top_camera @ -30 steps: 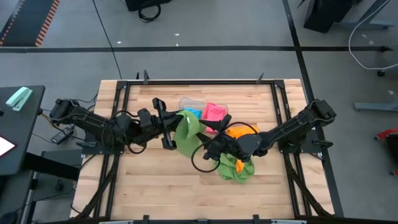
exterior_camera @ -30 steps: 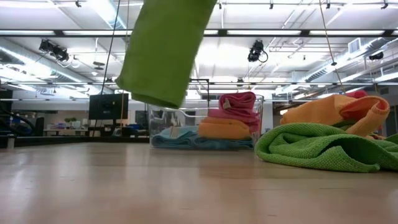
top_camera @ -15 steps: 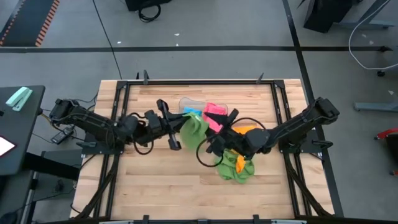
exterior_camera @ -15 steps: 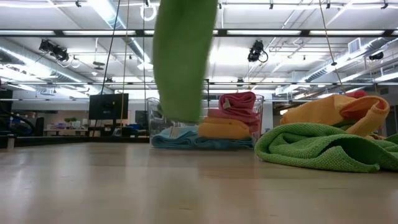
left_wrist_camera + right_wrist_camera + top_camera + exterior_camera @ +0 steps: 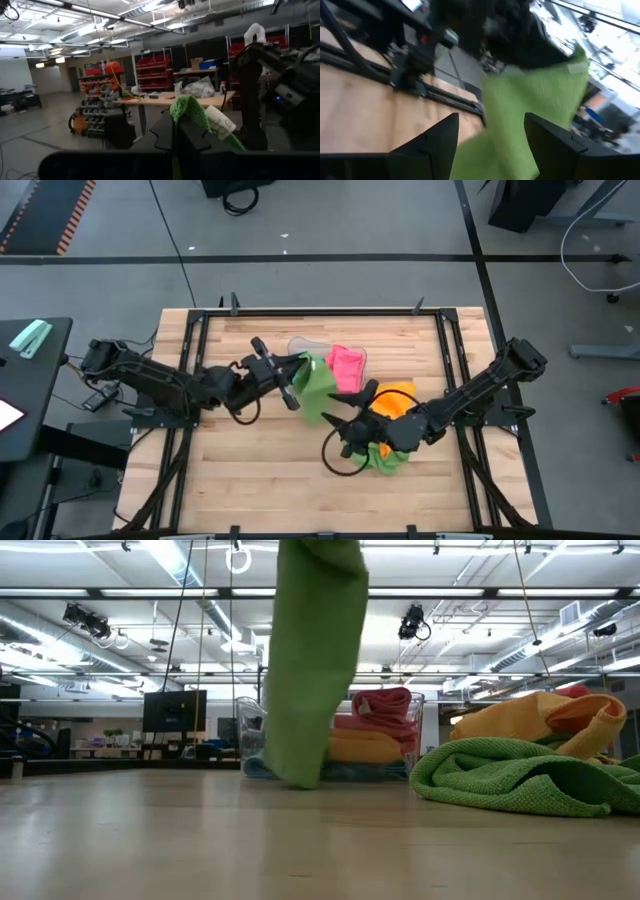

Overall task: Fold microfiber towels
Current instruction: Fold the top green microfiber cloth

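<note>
Towel first: my left gripper is pinched tight on the top corner of a green towel, and it hangs straight down like a long strip, its low end close to the wooden table. My right gripper is open with its fingers spread, holding nothing. The hanging towel is just in front of it and mostly lower, so the right one is nearer to the upper part than to the loose bottom edge. Behind the towel sits a clear plastic tray with folded pink, orange and blue cloths in it. A heap of green and orange towels lies under my right arm.
</note>
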`<state>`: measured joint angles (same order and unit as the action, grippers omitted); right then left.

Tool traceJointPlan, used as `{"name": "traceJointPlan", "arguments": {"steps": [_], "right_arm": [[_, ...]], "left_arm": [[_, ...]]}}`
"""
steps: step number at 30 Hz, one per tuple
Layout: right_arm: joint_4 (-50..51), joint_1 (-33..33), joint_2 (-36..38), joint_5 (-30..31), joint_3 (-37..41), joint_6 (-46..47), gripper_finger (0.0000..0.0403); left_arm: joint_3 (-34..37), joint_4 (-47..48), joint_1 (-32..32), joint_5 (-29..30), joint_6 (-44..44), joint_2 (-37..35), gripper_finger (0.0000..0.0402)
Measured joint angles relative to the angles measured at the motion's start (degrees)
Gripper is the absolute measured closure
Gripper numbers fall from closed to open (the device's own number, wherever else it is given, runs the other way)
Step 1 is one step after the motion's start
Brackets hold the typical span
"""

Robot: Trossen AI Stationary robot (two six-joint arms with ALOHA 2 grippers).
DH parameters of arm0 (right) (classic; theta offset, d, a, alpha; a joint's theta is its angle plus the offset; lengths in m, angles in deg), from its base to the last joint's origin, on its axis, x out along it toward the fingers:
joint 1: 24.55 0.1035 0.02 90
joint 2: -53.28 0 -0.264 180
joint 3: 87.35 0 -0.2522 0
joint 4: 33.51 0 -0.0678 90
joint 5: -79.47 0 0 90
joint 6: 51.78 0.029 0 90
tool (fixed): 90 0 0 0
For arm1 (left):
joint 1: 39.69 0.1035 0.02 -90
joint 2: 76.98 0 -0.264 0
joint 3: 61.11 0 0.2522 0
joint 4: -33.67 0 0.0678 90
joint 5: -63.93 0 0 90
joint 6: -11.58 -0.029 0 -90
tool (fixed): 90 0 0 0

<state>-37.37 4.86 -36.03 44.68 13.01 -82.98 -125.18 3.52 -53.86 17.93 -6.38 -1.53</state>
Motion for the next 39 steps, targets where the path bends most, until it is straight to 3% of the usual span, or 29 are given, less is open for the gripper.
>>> {"name": "traceJointPlan", "arguments": {"steps": [7,14,19,27,30,36,39], "right_arm": [[3.7,-1.8,-1.8,-4.6,-4.7,-0.5,0.0168],[10.2,-4.3,-3.7,-11.8,-5.5,2.7,0.0168],[10.9,-6.5,-3.7,-15.0,-5.5,3.2,0.0168],[12.2,-9.0,-3.7,-16.7,-5.5,4.8,0.0182],[12.1,-10.1,-3.7,-15.2,-5.5,4.0,0.0190],[8.6,-11.2,-3.5,2.5,-5.5,-1.0,0.0206],[6.9,-9.1,-2.8,5.0,-5.5,-4.6,0.0214]], "left_arm": [[0.0,-1.8,2.0,1.4,2.0,2.3,0.0393],[0.0,-3.1,3.6,1.1,6.3,2.5,0.0377],[0.0,-3.8,3.8,-2.7,9.8,2.5,0.0393],[0.0,-9.0,3.7,-5.8,12.9,2.5,0.0381],[0.0,-9.8,3.7,-8.1,13.5,2.5,0.0392],[0.0,-9.7,3.0,-8.0,12.9,2.5,0.0379],[0.0,-9.7,2.1,-6.0,10.0,2.5,0.0382]]}}
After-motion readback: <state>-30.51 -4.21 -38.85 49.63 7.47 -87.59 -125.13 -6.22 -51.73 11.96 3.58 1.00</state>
